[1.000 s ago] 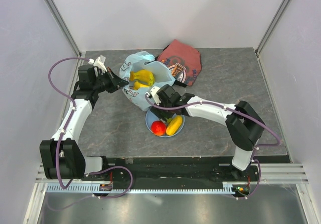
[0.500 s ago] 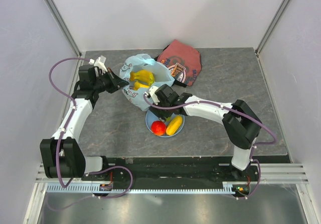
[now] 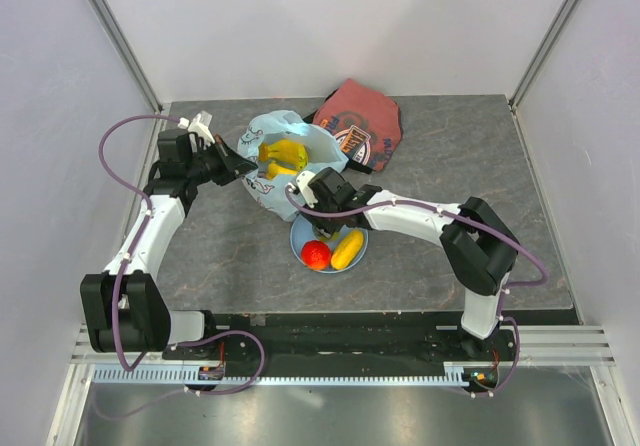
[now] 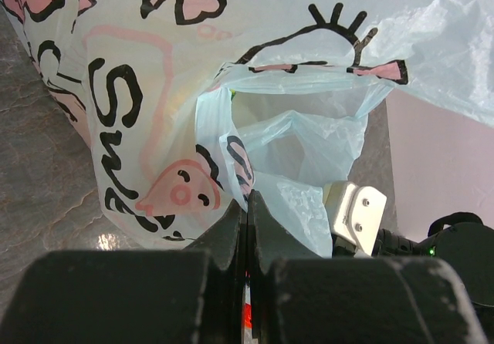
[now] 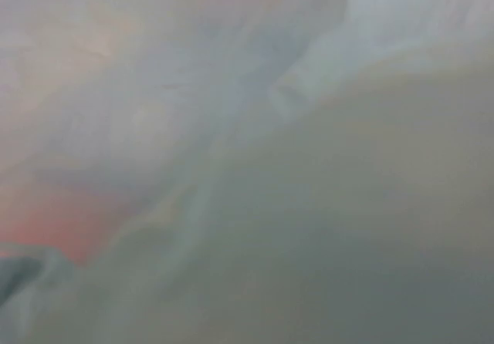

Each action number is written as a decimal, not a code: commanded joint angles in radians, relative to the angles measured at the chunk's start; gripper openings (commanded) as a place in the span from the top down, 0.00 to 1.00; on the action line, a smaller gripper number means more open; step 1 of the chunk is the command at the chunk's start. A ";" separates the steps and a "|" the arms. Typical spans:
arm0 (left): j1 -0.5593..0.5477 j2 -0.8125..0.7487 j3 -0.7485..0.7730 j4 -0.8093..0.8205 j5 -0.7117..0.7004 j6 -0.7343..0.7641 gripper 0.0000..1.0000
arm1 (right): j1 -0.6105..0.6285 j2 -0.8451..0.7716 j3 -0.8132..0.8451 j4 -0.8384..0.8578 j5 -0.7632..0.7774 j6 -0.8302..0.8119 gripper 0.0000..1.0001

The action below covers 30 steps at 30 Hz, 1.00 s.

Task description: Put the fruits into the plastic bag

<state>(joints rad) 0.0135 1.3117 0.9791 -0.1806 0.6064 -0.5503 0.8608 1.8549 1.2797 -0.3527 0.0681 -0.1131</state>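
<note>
The light-blue plastic bag stands open at the back middle, with the yellow bananas inside. My left gripper is shut on the bag's left handle; the left wrist view shows the thin film pinched between my closed jaws. My right gripper is down at the back of the plate, closed on a fruit; its fingers are hidden and its wrist view is a blur of pale plastic. A red round fruit and a yellow oblong fruit lie on the light-blue plate. A yellow-green fruit shows partly in my right gripper.
A folded dark-red printed cloth lies just behind and to the right of the bag. The plate sits right under my right forearm. Grey walls close the table on three sides.
My right gripper has crept slightly left and farther away over the back of the plate, and has closed on a fruit. The left arm and the fruits on the plate have not moved.
</note>
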 commanded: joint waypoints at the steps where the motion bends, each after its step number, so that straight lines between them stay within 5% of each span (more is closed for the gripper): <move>1: -0.001 0.000 0.032 0.030 0.006 0.007 0.98 | -0.005 0.006 -0.010 -0.049 0.018 -0.007 0.64; 12: -0.001 0.011 0.043 0.032 0.004 0.006 0.98 | -0.003 -0.262 -0.120 0.049 -0.059 -0.007 0.76; 18: -0.001 0.027 0.055 0.036 0.006 0.006 0.99 | -0.022 -0.414 -0.227 0.127 0.022 0.039 0.83; 24: -0.001 0.035 0.058 0.043 0.012 0.001 0.98 | -0.169 -0.566 -0.379 0.260 0.078 0.197 0.98; 30: -0.003 0.029 0.052 0.040 0.010 0.000 0.98 | -0.338 -0.560 -0.335 0.345 -0.003 0.348 0.99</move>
<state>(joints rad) 0.0135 1.3460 0.9989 -0.1761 0.6067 -0.5503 0.5671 1.2949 0.8768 -0.1287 0.1078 0.1074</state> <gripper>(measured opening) 0.022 0.605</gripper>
